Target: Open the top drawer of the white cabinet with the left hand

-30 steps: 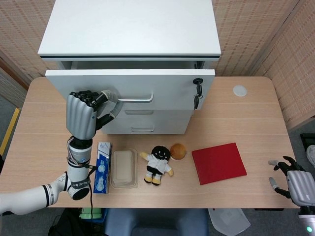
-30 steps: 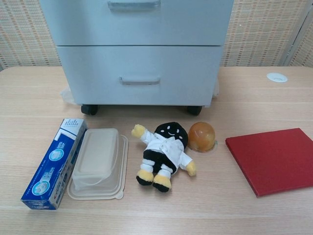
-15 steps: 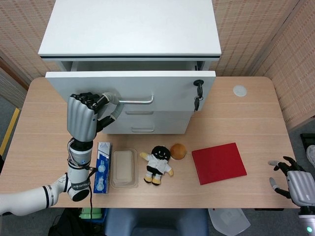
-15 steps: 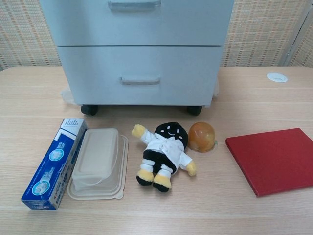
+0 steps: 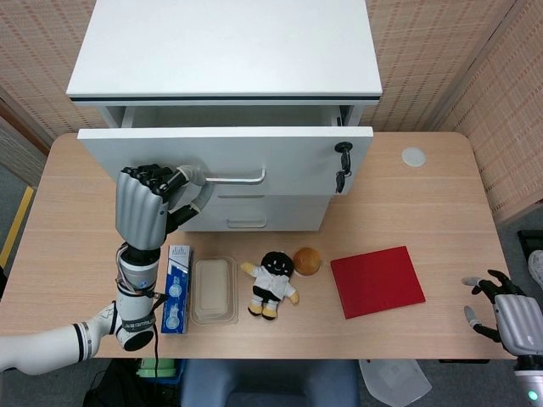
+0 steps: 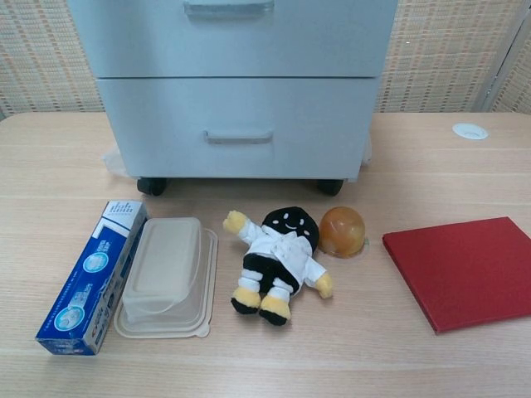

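Note:
The white cabinet (image 5: 225,51) stands at the back of the table. Its top drawer (image 5: 280,157) is pulled partway out, with a dark gap behind its front panel. My left hand (image 5: 148,199) grips the left end of the drawer's metal handle (image 5: 237,178), fingers curled around it. A black key (image 5: 342,161) hangs from the lock at the drawer's right. My right hand (image 5: 507,315) hangs open off the table's right front corner. The chest view shows only the two lower drawers (image 6: 236,116), no hand.
In front of the cabinet lie a blue box (image 5: 176,288), a clear plastic container (image 5: 213,290), a plush doll (image 5: 271,282), an orange bun (image 5: 307,260) and a red notebook (image 5: 377,281). A white disc (image 5: 413,156) sits at the back right.
The left hand has drawn the top drawer a little further out toward the table's front; the drawer front now sits slightly lower in the head view. The right hand has not moved.

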`<state>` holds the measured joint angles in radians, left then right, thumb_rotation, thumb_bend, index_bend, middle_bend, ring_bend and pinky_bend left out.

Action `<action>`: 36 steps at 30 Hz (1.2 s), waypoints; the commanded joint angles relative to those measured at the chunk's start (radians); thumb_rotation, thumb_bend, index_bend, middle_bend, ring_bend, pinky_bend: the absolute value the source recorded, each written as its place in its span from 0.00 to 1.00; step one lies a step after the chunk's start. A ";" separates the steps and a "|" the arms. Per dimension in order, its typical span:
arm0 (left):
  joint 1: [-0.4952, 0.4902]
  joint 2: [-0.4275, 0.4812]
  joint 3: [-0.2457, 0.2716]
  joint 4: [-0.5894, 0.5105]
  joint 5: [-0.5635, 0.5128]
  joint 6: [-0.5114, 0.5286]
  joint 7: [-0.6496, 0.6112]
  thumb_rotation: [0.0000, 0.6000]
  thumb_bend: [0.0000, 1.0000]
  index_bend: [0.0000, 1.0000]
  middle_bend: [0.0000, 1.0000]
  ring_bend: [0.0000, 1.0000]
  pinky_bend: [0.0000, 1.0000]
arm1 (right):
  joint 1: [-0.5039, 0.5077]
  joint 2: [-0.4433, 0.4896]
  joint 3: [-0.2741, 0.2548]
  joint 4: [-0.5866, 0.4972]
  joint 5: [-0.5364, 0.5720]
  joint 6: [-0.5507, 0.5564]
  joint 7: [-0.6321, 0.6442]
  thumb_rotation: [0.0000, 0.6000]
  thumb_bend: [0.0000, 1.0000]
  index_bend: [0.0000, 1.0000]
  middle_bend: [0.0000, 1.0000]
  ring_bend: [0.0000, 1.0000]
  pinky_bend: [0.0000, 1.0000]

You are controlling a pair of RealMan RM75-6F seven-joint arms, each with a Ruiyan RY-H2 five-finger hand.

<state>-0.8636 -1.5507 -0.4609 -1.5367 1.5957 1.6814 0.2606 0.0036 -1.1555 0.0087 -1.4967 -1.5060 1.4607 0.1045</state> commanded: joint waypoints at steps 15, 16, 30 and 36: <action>0.019 0.002 0.010 -0.030 0.029 0.013 0.008 1.00 0.33 0.61 1.00 1.00 1.00 | 0.000 0.001 0.001 -0.001 -0.002 0.002 -0.001 1.00 0.32 0.32 0.42 0.35 0.33; 0.020 0.001 0.011 -0.032 0.031 0.014 0.008 1.00 0.33 0.61 1.00 1.00 1.00 | 0.000 0.001 0.000 -0.001 -0.002 0.002 -0.001 1.00 0.32 0.32 0.42 0.35 0.33; 0.036 -0.007 0.017 -0.052 0.055 0.029 0.016 1.00 0.33 0.61 1.00 1.00 1.00 | -0.002 -0.002 -0.001 0.004 0.000 0.002 0.002 1.00 0.32 0.32 0.42 0.35 0.33; 0.040 -0.010 0.019 -0.060 0.066 0.032 0.023 1.00 0.33 0.61 1.00 1.00 1.00 | -0.004 0.001 -0.001 0.006 -0.001 0.004 0.006 1.00 0.32 0.32 0.42 0.35 0.33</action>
<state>-0.8240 -1.5604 -0.4425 -1.5964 1.6607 1.7128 0.2827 -0.0006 -1.1548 0.0073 -1.4908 -1.5073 1.4653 0.1106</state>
